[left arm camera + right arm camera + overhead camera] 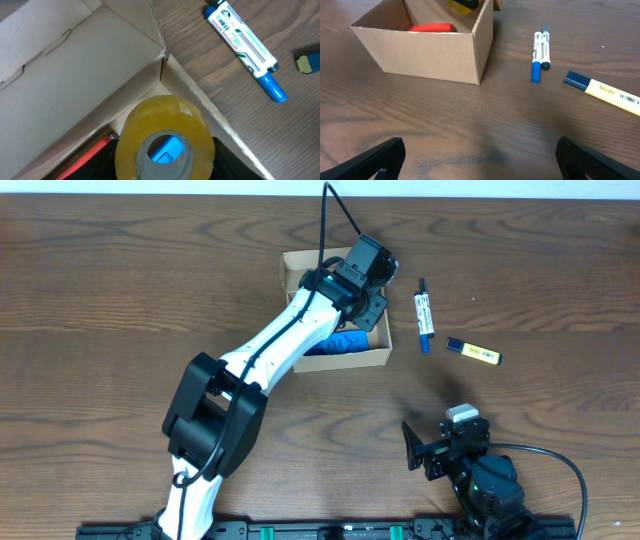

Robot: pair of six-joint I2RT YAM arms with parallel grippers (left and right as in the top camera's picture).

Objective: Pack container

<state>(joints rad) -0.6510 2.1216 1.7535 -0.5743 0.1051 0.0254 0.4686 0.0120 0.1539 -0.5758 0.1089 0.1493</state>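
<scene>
Step in hand, judged: tape roll [164, 137] going into container [350, 360], which sits far-centre on table.
Left gripper [366, 308] pinches roll over container's right part, close to wall.
Next move needs: release roll now.
Right gripper [480, 160] spread wide, near-right, holding nothing.
Marker [424, 314] lies outside, right of container.
</scene>
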